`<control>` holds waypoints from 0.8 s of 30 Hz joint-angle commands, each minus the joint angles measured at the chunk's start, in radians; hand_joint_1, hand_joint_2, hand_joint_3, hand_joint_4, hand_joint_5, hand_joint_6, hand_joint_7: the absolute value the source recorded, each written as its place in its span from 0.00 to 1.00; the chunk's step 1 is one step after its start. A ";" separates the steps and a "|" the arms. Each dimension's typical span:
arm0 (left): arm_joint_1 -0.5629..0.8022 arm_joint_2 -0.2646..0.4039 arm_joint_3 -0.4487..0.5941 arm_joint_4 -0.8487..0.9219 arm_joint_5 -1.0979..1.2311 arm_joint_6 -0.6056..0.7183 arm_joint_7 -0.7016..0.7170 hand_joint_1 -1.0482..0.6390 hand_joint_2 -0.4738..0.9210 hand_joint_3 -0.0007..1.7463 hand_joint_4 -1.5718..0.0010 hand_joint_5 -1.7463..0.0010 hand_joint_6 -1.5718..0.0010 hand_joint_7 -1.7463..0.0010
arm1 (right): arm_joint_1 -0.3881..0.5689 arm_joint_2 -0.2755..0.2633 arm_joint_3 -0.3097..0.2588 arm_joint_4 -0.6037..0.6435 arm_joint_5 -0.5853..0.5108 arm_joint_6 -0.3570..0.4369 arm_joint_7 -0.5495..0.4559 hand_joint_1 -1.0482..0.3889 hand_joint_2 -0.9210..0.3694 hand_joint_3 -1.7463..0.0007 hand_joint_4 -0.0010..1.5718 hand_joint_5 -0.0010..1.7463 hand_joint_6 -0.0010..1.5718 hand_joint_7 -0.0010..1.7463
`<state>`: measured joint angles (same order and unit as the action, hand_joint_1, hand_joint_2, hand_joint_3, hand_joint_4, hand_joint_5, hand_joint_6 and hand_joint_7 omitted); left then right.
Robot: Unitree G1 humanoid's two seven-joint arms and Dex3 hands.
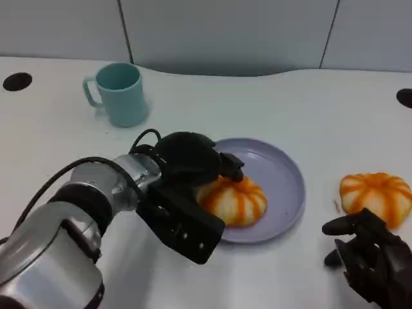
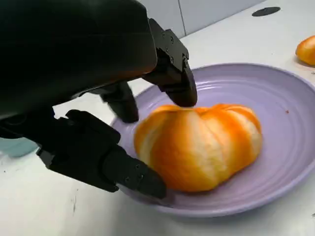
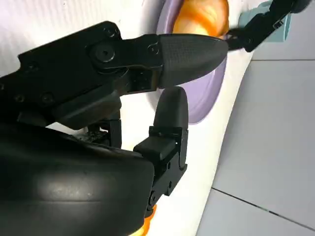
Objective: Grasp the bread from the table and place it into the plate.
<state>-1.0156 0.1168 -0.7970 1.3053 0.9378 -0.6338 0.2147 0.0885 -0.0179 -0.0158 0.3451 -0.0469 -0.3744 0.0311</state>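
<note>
The bread (image 1: 233, 199) lies in the purple plate (image 1: 283, 174), on the half of the plate toward the worktop's near edge and a little to its left side; the left wrist view shows it resting on the plate's floor (image 2: 290, 128), its longer axis running roughly along the near edge. The left hand (image 1: 187, 187) is right beside it, on the bread's left. Its fingers (image 2: 177, 78) are spread apart around that end of the bread, one fingertip just above the top, the lower one (image 2: 133, 174) down by the plate's rim; I cannot tell for sure whether any of them touches the crust. To my eye this looks like the letting-go stage, with the bread already set down, so the hand would need to draw back leftward without dragging the bread.

A second bread (image 1: 376, 196) sits on the worktop (image 1: 309, 109) near its right edge, well clear of the plate. The right hand (image 1: 370, 257) is much the nearer to it, just on its near side, fingers (image 3: 187, 54) apart and holding nothing. A teal mug (image 1: 122, 93) stands toward the far left.
</note>
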 commanded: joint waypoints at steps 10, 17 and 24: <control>-0.094 0.052 0.032 -0.033 -0.024 -0.024 0.017 0.07 1.00 0.13 1.00 1.00 1.00 1.00 | -0.003 -0.015 -0.011 0.001 0.011 -0.015 0.010 0.58 0.00 0.74 0.31 0.89 0.27 0.79; -0.062 0.159 0.183 -0.090 -0.198 -0.137 -0.089 0.10 1.00 0.11 1.00 1.00 0.97 0.99 | -0.009 -0.017 -0.012 0.011 0.001 -0.021 0.005 0.57 0.00 0.74 0.31 0.89 0.26 0.79; 0.207 0.278 0.431 -0.252 -0.595 -0.294 -0.352 0.12 1.00 0.08 1.00 1.00 0.95 0.98 | -0.015 -0.014 -0.018 0.022 0.014 -0.017 0.011 0.58 0.00 0.74 0.31 0.88 0.26 0.79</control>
<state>-0.9248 0.3670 -0.4436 1.1039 0.4866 -0.8688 -0.0329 0.0776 -0.0216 -0.0230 0.3651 -0.0467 -0.3856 0.0436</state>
